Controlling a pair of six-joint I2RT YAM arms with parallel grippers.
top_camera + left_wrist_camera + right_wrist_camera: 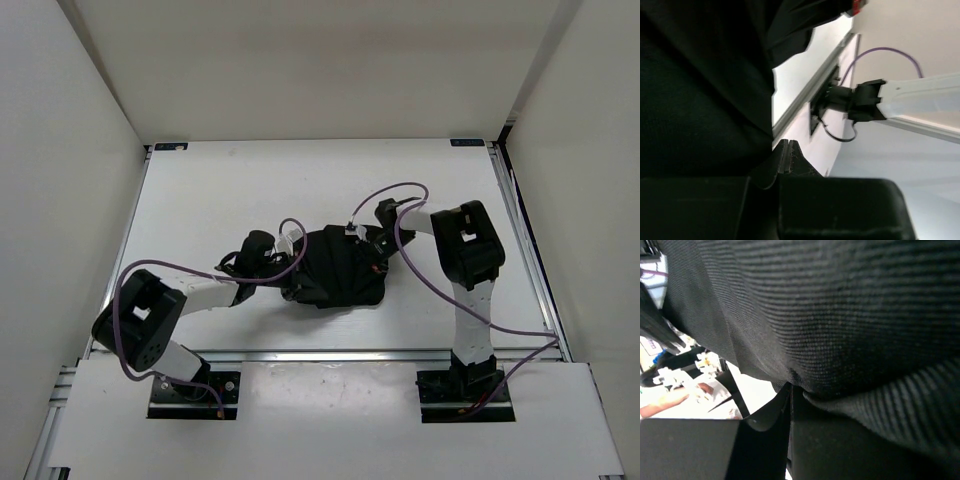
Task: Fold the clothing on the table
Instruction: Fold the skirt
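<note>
You have the clothing (335, 270) bunched mid-worktop (220, 190) between the claws. The right claw (791, 390) pinches the side nearer the worktop's right edge, and the left claw (785, 146) is clenched at the opposite side.

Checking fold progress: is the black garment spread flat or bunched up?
Bunched up: the garment sits in a crumpled heap on the table, not flat.

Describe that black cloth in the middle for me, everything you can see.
The clothing is plain black, finely ribbed soft fabric, bunched into a creased heap near the middle of the white table. The left pincer is closed on its left edge and the right pincer pinches its upper right edge.
</note>
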